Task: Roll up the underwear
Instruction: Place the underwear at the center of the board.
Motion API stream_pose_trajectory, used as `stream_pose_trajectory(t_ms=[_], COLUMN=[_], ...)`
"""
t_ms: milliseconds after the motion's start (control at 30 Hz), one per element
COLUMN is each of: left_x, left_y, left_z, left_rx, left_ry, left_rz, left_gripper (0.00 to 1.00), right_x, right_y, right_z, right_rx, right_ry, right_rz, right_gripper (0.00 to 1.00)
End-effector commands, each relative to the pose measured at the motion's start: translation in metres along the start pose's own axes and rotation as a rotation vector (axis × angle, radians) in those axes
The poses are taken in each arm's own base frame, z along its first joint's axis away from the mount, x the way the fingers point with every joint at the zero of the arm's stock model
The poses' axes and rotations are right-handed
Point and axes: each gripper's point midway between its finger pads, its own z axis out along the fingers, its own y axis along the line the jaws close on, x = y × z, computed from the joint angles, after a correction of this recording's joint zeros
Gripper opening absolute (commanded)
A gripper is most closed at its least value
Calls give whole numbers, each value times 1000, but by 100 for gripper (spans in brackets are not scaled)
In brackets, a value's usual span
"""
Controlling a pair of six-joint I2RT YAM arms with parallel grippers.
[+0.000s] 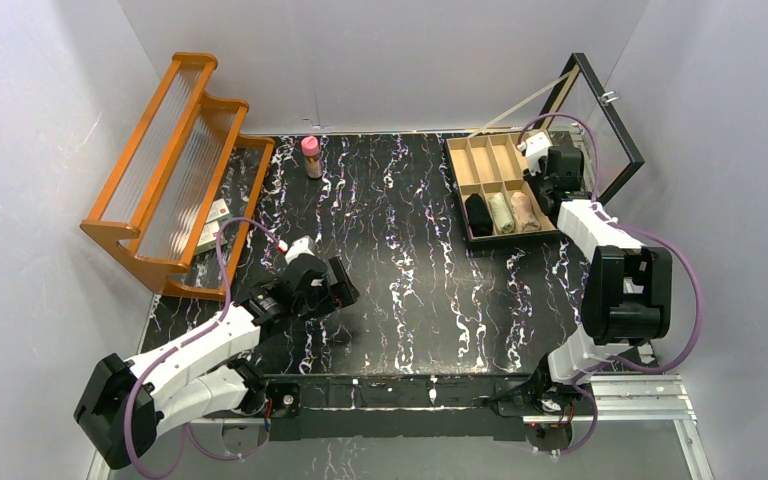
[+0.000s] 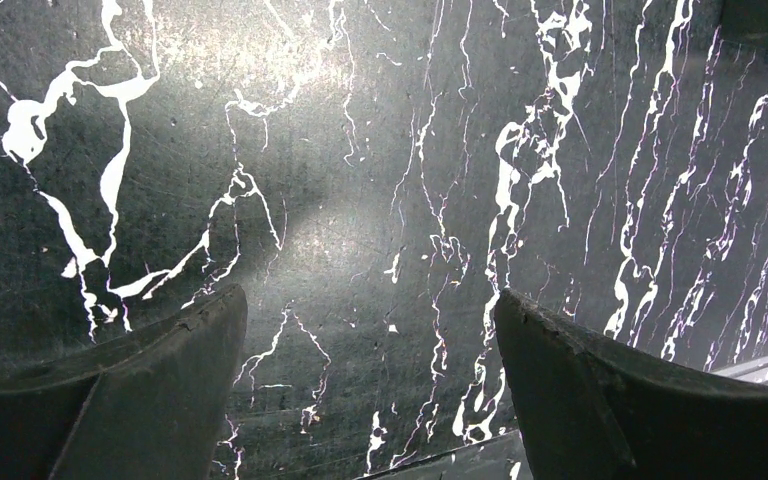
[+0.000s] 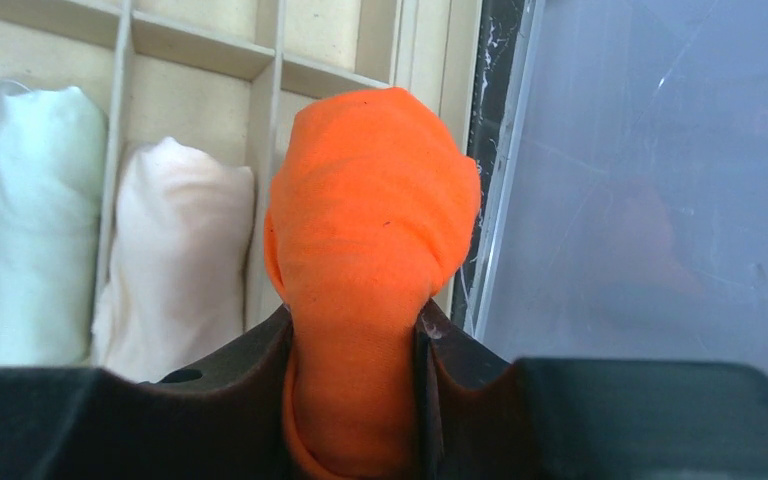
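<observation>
The orange underwear (image 3: 370, 240) is already a tight roll. It fills the centre of the right wrist view, and its lower end is clamped between the jaws of the right gripper (image 3: 357, 325), which press in on the cloth from both sides. The free, rounded end points toward the top of the frame, over the right-hand part of the wooden tray (image 3: 200, 55). Whether the roll rests in a compartment or hangs above one cannot be told.

Just left of it the beige underwear (image 3: 175, 250) lies rolled in its own compartment, with a paler roll (image 3: 30, 220) further left. A clear panel (image 3: 650, 200) fills the right of the frame.

The step in hand looks like seating the orange roll beside the beige one. Doing it well probably means:
- keeping the roll parallel to the dividers;
- lowering it straight, so it neither rides up on a divider nor drags the beige roll;
- parting the jaws only once the cloth is bedded, since a roll let go early may spring loose.

In the overhead view the tray (image 1: 458, 185) sits at upper right. The left gripper (image 1: 335, 285) is at lower left over the bare marbled table (image 2: 380, 150), jaws wide apart and holding nothing, well clear of the work.
</observation>
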Motion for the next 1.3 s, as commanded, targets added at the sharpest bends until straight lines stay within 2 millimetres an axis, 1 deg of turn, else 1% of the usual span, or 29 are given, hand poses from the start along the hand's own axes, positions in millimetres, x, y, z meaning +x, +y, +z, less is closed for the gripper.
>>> stream_pose_trajectory(t_ms=[0, 33, 133, 200, 267, 333, 467, 633, 700, 833, 867, 900, 967, 1000, 1067, 1167, 1200, 1233, 1267], left_x=[-6, -6, -6, -8, -10, -12, -15, -13, -12, -13, -14, -14, -16, -17, -19, -18, -18, -17, -17], left_y=[-8, -8, -8, -7, -7, -7, -5, -2, -1, -2, -2, -3, -5, -6, -8, -8, -8, -8, -8], left_z=[-1, 0, 2, 3, 3, 2, 1, 2, 3, 2, 2, 1, 0, 0, 0, 1, 2, 2, 2], left_rx=[32, 34, 34, 35, 32, 29, 28, 28, 27, 28, 29, 31, 35, 35, 38, 36, 37, 38, 38], left_ry=[4, 9, 21, 27, 31, 33, 34, 40, 44, 46, 45, 46, 46, 44, 44, 48, 51, 54, 58], left_rz=[13, 12, 12, 13, 18, 20, 10, -1, -4, -7, -9, -9, -8, -8, -6, -5, -3, -4, -4], left_gripper=[91, 91, 91, 91, 91, 91, 91, 91, 91, 91, 91, 91, 91, 91, 91, 91, 91, 91, 91], right_x=[-27, -18, -6, 5, 11, 16, 19, 29, 33, 37, 38, 39, 37, 34, 29, 24, 24, 26, 27], right_y=[-16, -10, -5, -10, -9, -12, -11, 4, 12, 17, 17, 16, 13, 9, 4, 1, 0, 0, 1], right_z=[0, 1, 6, 12, 17, 22, 28, 36, 40, 45, 46, 47, 46, 45, 43, 40, 39, 39, 39], right_rx=[4, -19, -18, -17, -20, 1, -10, -60, -93, -118, -123, -125, -121, -114, -103, -107, -108, -111, -115], right_ry=[-85, -52, -19, 9, 26, 44, 47, 60, 61, 85, 94, 103, 114, 113, 107, 100, 106, 114, 117], right_rz=[-34, -44, -47, -32, -24, -15, 4, 10, 7, 14, 14, 15, 10, 11, 9, -1, -5, -5, -9], right_gripper=[1, 1, 1, 1, 1, 1, 1, 1, 8, 19, 24, 30, 37, 40, 51, 57, 64, 68, 69])
